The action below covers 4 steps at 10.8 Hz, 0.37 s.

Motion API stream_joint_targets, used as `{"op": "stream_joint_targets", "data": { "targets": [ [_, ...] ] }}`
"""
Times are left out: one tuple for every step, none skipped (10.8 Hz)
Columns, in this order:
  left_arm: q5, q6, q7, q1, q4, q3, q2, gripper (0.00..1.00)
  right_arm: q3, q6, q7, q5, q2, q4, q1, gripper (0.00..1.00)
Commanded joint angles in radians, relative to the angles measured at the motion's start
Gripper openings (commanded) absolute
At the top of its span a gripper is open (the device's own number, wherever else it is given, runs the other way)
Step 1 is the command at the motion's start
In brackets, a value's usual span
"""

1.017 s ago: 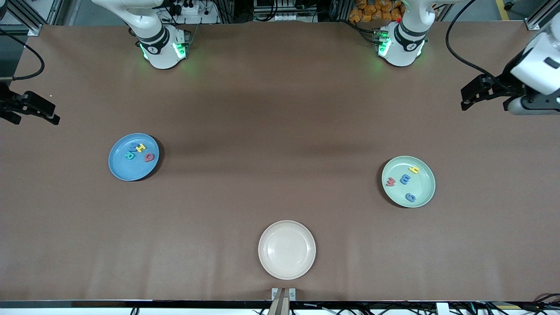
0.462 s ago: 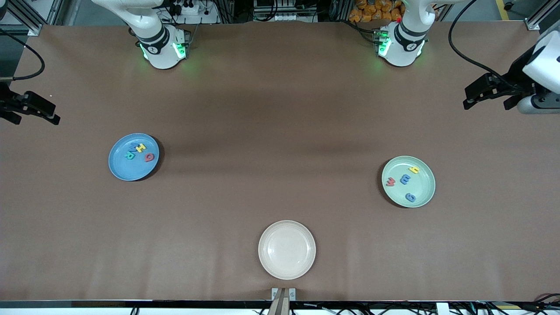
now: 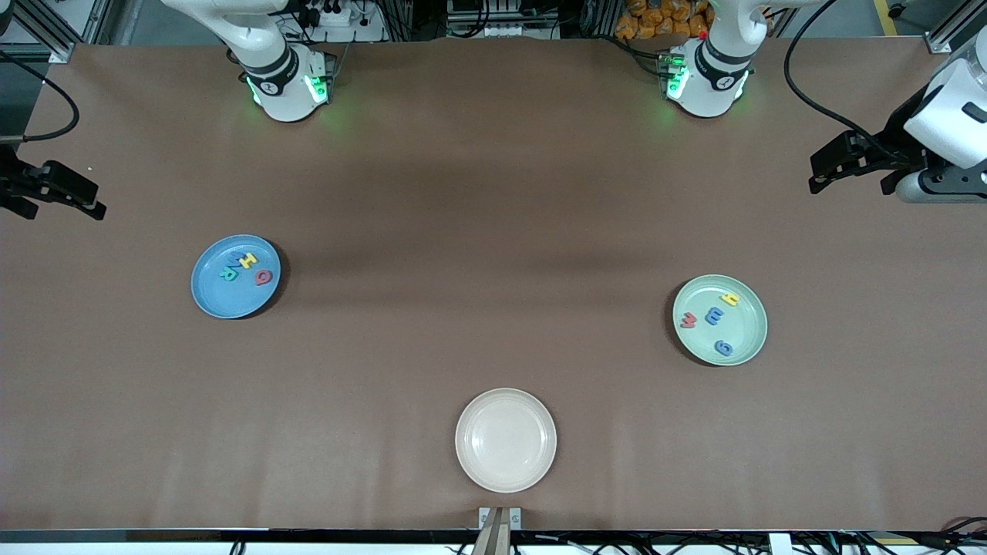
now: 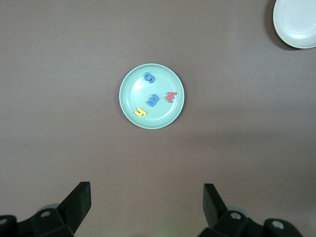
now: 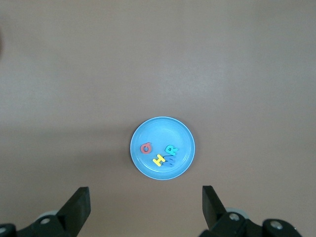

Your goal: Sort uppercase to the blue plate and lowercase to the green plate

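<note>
Sorting looking finished: uppercase (image 5: 163, 155) lying in blue plate (image 3: 208, 297), lowercase (image 4: 154, 98) in green plate (image 3: 740, 351). Left end effector (image 3: 823, 179) hanging over its tabletop end, spread, empty; right end effector (image 3: 92, 206) likewise. Best keeping both clear, disturbing nothing. Blue W blending into plate; right end effector partly cut off.

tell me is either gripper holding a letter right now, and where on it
Nothing is held. The left gripper and right gripper are both open and empty, up at the table's ends, away from the blue plate and green plate.

H, R, Q letters (image 3: 245, 267) on blue plate (image 3: 216, 297), g on green plate (image 3: 744, 335)
</note>
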Motion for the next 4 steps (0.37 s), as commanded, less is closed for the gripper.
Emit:
{"op": "stream_joint_targets", "data": {
  "targets": [
    [0.052,-0.007,-0.010,-0.014,0.001,0.008,-0.003,1.00,0.013,0.001,0.007,0.006,-0.018,-0.015,-0.013,1.00],
    [0.064,-0.007,-0.011,-0.015,0.001,0.006,-0.003,1.00,0.013,0.001,0.007,0.006,-0.018,-0.015,-0.013,1.00],
    [0.063,-0.007,-0.013,-0.015,0.001,0.005,-0.003,1.00,0.013,0.001,0.007,0.008,-0.018,-0.015,-0.013,1.00],
    [0.060,-0.005,-0.014,-0.015,0.001,0.005,-0.005,1.00,0.013,0.003,0.007,0.009,-0.018,-0.015,-0.013,1.00]
  ]
}}
